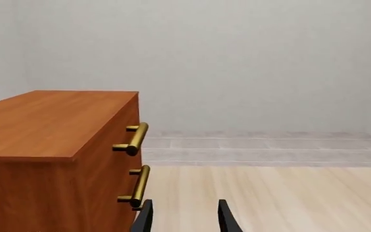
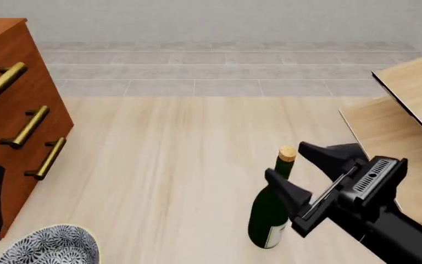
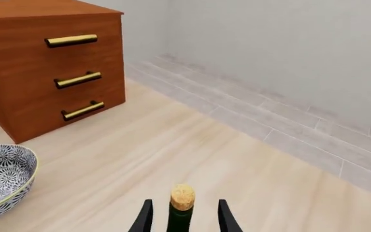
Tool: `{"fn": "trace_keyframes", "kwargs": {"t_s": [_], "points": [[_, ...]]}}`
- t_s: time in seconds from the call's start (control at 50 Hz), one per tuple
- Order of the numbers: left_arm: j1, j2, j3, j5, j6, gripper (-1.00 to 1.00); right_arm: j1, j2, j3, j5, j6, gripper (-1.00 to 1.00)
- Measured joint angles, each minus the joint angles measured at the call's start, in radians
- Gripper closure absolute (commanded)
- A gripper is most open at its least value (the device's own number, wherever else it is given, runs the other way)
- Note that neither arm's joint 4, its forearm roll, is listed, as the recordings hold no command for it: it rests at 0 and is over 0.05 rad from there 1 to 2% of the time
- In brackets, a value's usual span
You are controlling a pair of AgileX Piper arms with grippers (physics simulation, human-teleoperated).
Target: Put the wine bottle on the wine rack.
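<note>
Standing upright on the counter (image 2: 174, 165), the wine bottle (image 2: 270, 212) sits just left of the wine rack (image 2: 405, 118). We see the right gripper (image 2: 307, 165) open, jaws straddling its neck without closing, ready to grasp; the left gripper (image 1: 184, 217) is open, empty.

Bare table (image 2: 174, 148) lay open between the drawer cabinet (image 2: 9, 121) on the left and the wine rack (image 2: 405, 121) on the right. The wine bottle (image 2: 270, 212) stood upright near the rack, the right end effector (image 2: 315, 168) spread wide around its neck. A patterned bowl (image 2: 50, 247) occupied the near-left corner.
</note>
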Motion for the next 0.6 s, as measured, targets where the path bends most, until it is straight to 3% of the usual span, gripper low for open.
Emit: {"fn": "trace_keyframes", "kwargs": {"t_s": [0.3, 0.52, 0.54, 0.6], "points": [[0.010, 0.000, 0.007, -0.007, 0.001, -1.00, 0.006, 0.158, -0.003, -0.127, 0.005, -1.00], [0.012, 0.000, 0.019, -0.017, 0.006, -1.00, 0.011, 0.211, -0.005, -0.169, 0.007, -1.00], [0.013, 0.000, 0.019, -0.018, 0.007, -1.00, 0.011, 0.213, -0.005, -0.170, 0.008, 1.00], [0.013, 0.000, 0.020, -0.019, 0.009, -1.00, 0.012, 0.212, -0.005, -0.171, 0.007, 1.00]]}}
